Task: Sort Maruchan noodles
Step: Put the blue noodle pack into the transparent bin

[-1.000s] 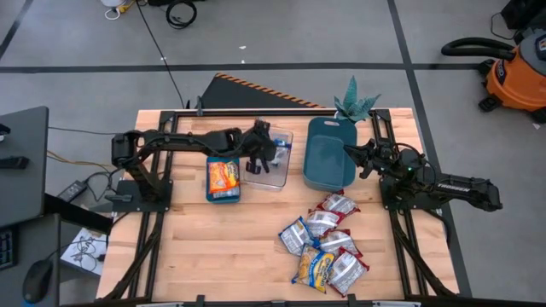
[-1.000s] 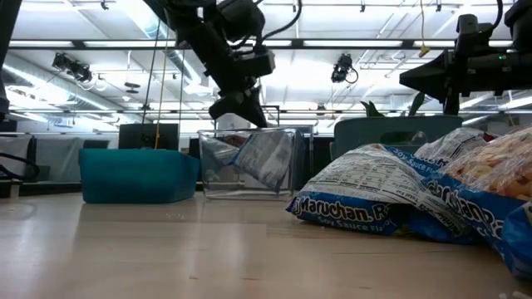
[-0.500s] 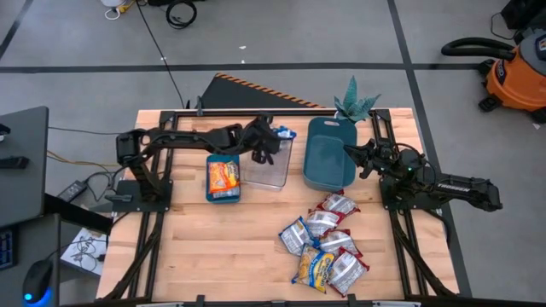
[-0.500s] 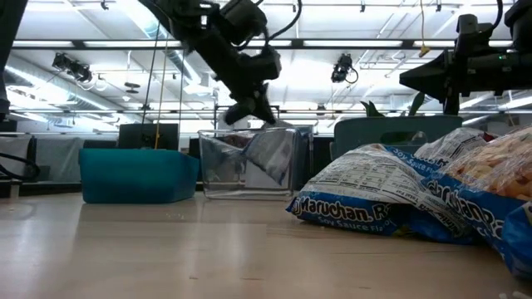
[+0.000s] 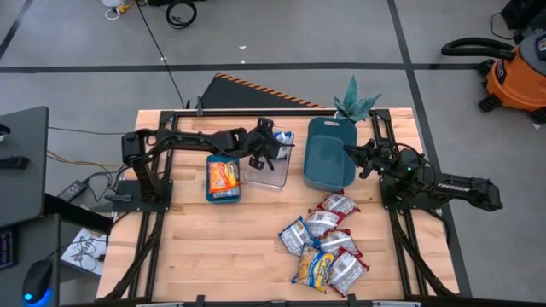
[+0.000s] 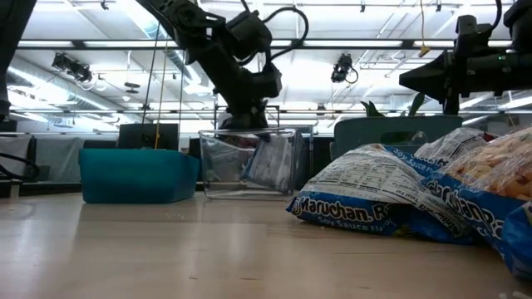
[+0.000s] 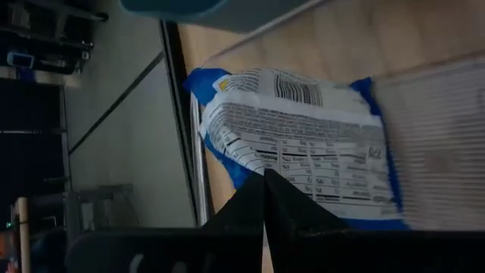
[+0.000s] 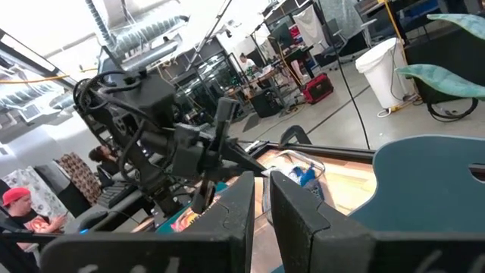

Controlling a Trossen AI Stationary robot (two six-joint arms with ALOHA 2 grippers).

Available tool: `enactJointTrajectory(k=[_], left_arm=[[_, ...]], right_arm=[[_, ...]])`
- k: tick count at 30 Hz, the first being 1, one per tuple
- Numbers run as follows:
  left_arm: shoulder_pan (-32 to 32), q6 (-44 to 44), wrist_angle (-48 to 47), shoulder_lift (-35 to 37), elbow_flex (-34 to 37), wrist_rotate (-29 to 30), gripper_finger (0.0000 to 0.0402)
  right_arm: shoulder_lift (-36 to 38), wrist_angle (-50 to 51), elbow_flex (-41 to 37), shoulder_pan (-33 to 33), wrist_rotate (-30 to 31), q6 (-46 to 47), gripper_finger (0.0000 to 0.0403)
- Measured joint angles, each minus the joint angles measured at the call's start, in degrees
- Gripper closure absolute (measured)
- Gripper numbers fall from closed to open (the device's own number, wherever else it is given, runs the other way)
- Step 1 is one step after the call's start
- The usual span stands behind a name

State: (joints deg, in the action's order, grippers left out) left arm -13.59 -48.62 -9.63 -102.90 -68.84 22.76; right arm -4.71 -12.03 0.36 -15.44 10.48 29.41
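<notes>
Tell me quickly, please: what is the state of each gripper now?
Left gripper: shut, over the clear container, touching a blue-edged noodle packet but not gripping it.
Right gripper: shut, empty, waiting over the dark teal bin.

- The high view is evenly lit from above; the wooden table (image 5: 230, 247) shows bright and warm, with only short soft shadows under the arms.
- The low view faces strong ceiling strip lights (image 6: 349, 41) that glare white, so the arms stand as dark silhouettes.
- There the nearest noodle packets (image 6: 374, 195) at the table's near right corner are soft, and the table's near edge is blurred.
- The left wrist view is dim; a blue-edged packet (image 7: 303, 144) is readable, and the dark fingers in front are out of focus.
- The right wrist view is bright, hazy toward the far room, its own fingers (image 8: 242, 220) blurred.
</notes>
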Motion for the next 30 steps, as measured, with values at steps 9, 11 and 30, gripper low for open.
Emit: enactJointTrajectory(k=[9, 11, 30], left_arm=[[2.09, 1.70, -4.10, 0.25, -0.04, -0.51, 0.0390], [2.48, 3.34, -4.33, 0.25, -0.04, -0.53, 0.0386], [9.27, 7.04, -1.54, 0.27, -0.04, -1.58, 0.0392]], right_arm=[[-0.15, -0.33, 0.00, 0.00, -0.04, 0.00, 0.0353], [-0.15, -0.30, 0.00, 0.00, -0.04, 0.00, 0.0353], [-0.15, -0.29, 0.00, 0.00, -0.09, 0.00, 0.0353]])
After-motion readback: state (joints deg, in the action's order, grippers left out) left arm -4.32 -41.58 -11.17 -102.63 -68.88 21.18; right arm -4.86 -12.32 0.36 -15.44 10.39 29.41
